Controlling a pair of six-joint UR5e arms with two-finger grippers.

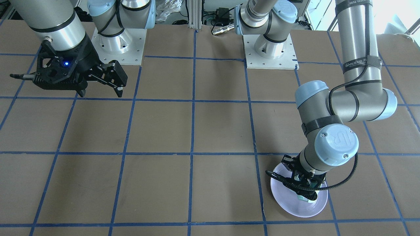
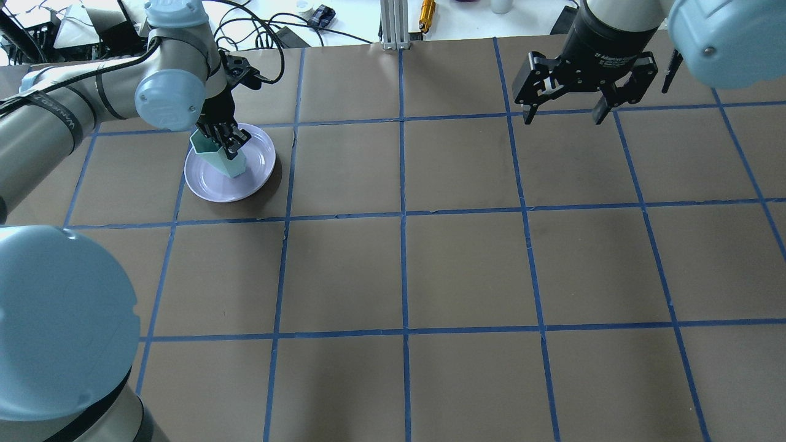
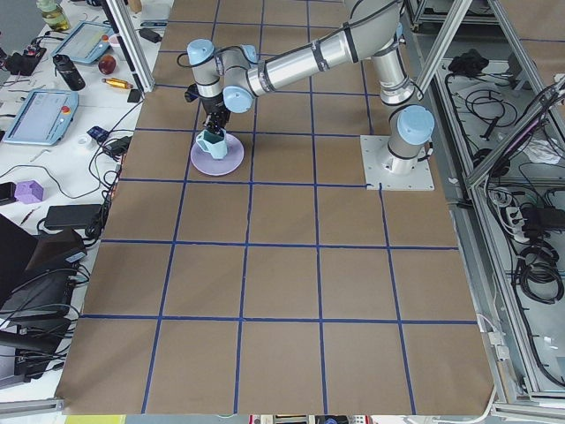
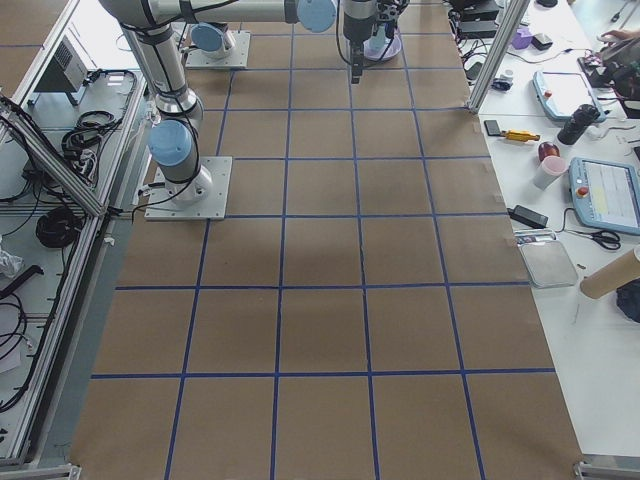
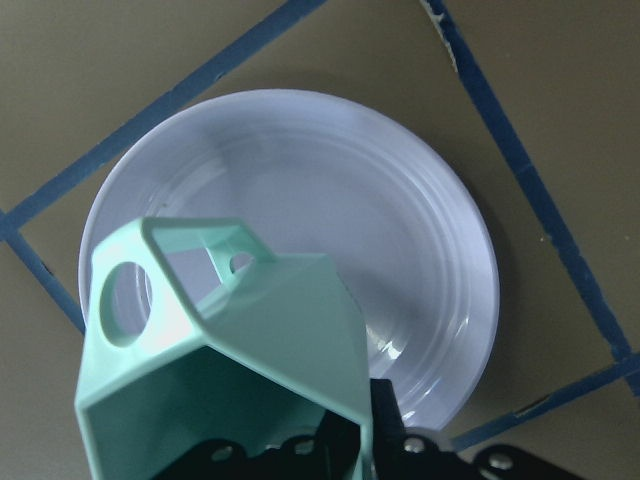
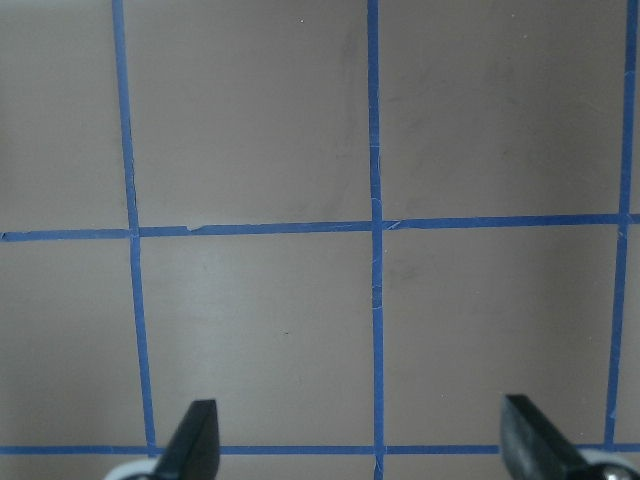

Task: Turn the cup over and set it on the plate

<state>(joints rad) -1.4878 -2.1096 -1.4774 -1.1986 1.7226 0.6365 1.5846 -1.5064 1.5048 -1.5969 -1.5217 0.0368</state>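
We see the left gripper clamped narrowly on the rim wall of the small mint-green faceted cup. The cup sits mouth-up and slightly tilted over the round, shallow, pale lavender plate; we cannot tell whether its base touches. The right gripper hangs spread wide, holding nothing, above the brown blue-taped table.

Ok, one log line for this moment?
left pincer: shut on cup | cup: tilted, over plate, contact unclear | right pincer: open, empty
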